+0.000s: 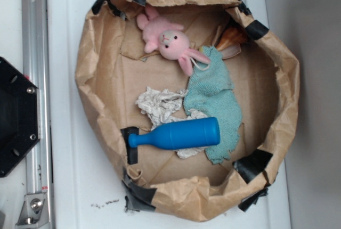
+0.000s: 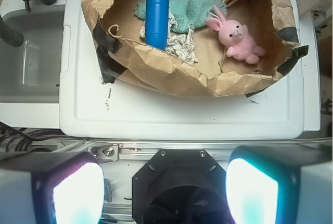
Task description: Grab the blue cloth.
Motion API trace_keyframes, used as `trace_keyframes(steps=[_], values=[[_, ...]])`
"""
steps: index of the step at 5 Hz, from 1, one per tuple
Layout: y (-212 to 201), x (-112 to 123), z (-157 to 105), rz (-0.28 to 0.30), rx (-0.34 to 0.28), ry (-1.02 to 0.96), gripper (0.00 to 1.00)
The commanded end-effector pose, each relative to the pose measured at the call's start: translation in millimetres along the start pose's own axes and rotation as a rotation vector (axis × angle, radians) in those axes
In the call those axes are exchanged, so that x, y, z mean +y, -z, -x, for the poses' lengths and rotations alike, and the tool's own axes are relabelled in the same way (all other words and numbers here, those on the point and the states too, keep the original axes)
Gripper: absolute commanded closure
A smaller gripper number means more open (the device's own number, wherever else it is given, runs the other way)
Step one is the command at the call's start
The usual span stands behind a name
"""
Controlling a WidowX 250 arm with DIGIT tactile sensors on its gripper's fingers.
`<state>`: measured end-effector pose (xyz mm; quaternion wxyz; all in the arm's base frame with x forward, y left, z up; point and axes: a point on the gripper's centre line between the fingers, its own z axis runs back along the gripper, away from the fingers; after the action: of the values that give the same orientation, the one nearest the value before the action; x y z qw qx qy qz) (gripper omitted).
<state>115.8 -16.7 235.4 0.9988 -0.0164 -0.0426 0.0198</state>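
Note:
The blue cloth is a teal fuzzy towel lying inside a brown paper-lined basket, on its right half. A bright-blue plastic pin lies across the cloth's lower end. In the wrist view the cloth shows at the basket's far side, partly behind the pin. My gripper is open and empty, its glowing pads wide apart, held over the robot base well short of the basket. The gripper is out of the exterior view.
A pink plush rabbit lies by the cloth's upper end. An off-white wrinkly rag lies left of the cloth. An orange-brown object sits at the top right. The black robot base and metal rail are left. A sink lies left in the wrist view.

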Motion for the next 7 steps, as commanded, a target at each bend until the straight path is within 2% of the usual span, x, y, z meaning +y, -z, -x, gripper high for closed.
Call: trace_keyframes(steps=[1, 2, 3, 4, 5, 6, 7], values=[[0, 0, 0, 0.0, 0.0, 0.0, 0.0], [48, 24, -47, -0.057, -0.03, -0.125, 0.0], [78, 44, -96, -0.083, -0.163, -0.248, 0.0], [115, 50, -143, -0.038, -0.163, -0.278, 0.0], [141, 46, -179, -0.059, -0.121, -0.288, 0.0], [165, 58, -195, -0.056, -0.074, -0.348, 0.0], [180, 56, -191, -0.04, -0.03, -0.311, 0.0]])
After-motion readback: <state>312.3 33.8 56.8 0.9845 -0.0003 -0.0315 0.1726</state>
